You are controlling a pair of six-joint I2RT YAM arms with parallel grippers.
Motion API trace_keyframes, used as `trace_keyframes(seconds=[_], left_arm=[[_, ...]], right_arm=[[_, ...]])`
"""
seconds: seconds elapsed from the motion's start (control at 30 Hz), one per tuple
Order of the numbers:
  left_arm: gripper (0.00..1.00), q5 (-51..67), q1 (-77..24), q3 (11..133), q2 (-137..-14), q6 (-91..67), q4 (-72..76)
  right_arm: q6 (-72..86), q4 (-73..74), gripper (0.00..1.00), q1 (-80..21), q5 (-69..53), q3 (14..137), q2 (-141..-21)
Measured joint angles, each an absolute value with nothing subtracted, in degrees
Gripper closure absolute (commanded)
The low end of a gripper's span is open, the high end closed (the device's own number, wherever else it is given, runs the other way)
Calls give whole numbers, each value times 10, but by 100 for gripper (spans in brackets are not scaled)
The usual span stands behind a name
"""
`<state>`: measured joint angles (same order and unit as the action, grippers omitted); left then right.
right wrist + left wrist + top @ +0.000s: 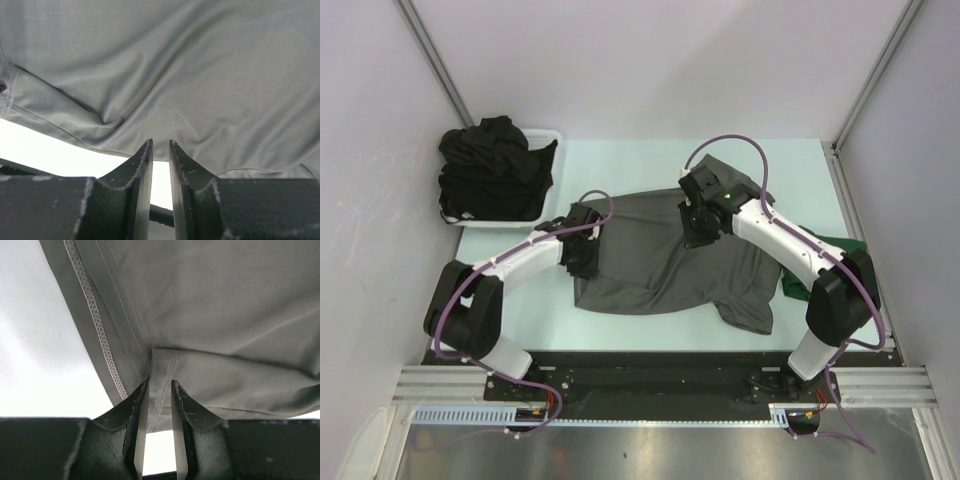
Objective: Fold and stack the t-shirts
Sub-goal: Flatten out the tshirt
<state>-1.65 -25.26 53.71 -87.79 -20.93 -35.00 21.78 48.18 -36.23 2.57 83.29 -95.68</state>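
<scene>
- We see the charcoal grey t-shirt (650, 265) spread out and not yet folded in the middle of the table (620, 165). The black t-shirts (495, 165) are heaped in the white basket (548, 135) at the far left, and a dark green t-shirt (840, 245) shows at the right edge.
- A stitched hem fold runs between the narrow jaws of the left gripper (160, 390). We cannot tell whether they clamp it or merely flank it. If the hold is loose, we expect the hem to slip out at the first pull.
- The right gripper (160, 147) has its jaws nearly together, with their tips in the air above the middle of the shirt. No cloth is pinched. A one-sided hold would drag the shirt askew and bunch it.
- Only the overhead view shows where both arms are, the left at the shirt's left edge and the right above its middle. Only the wrist views show the cloth at the jaws, which the arms hide from above.
</scene>
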Motion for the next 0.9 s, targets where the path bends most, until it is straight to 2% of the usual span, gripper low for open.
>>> trace_keyframes(seconds=[0.37, 0.9], left_arm=[[65, -20, -254, 550, -906, -204, -347], [65, -29, -255, 560, -925, -184, -329]], right_arm=[[207, 487, 76, -353, 26, 833, -954], [194, 496, 76, -345, 26, 833, -953]])
